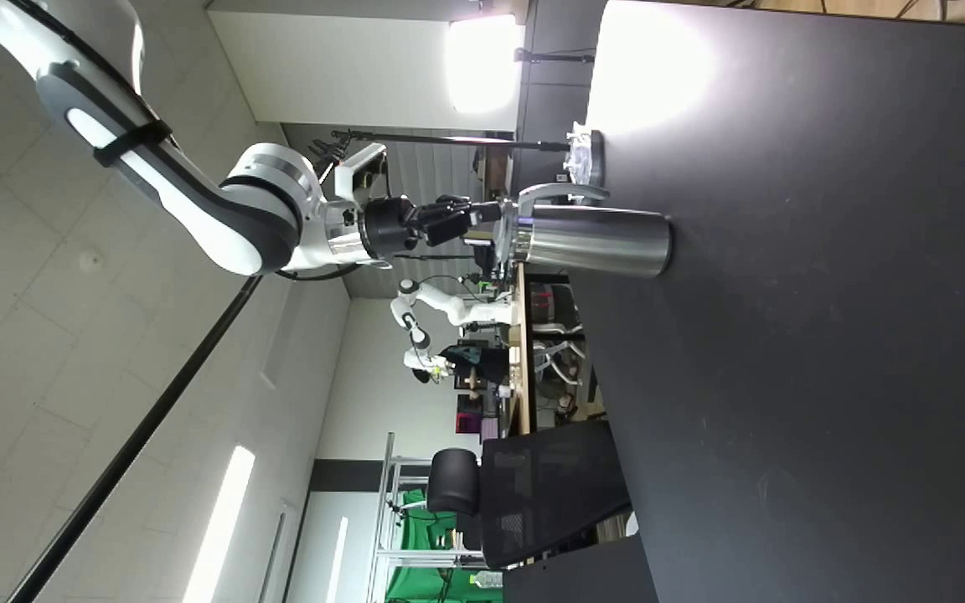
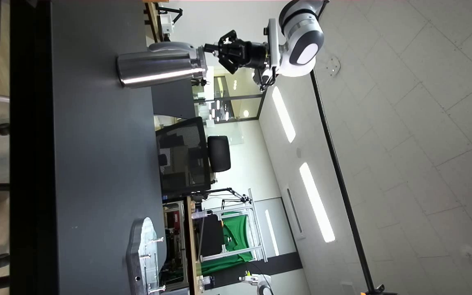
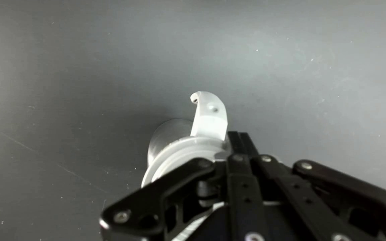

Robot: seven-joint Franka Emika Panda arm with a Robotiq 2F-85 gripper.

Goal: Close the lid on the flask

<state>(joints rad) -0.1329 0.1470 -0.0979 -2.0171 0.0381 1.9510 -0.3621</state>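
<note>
Standing upright on the dark table [image 2: 105, 164], flask [image 2: 156, 67] with long axis vertical, lid [image 2: 201, 64] uppermost, gripper [image 2: 207, 48] above, closed narrow.

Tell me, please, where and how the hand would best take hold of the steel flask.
Probably by its handle, from the side where that juts out: the hand, now shut, would open and close across the handle's narrow width. The handle stands off the body of the flask, which is upright on the table, smooth, round and much wider.
</note>
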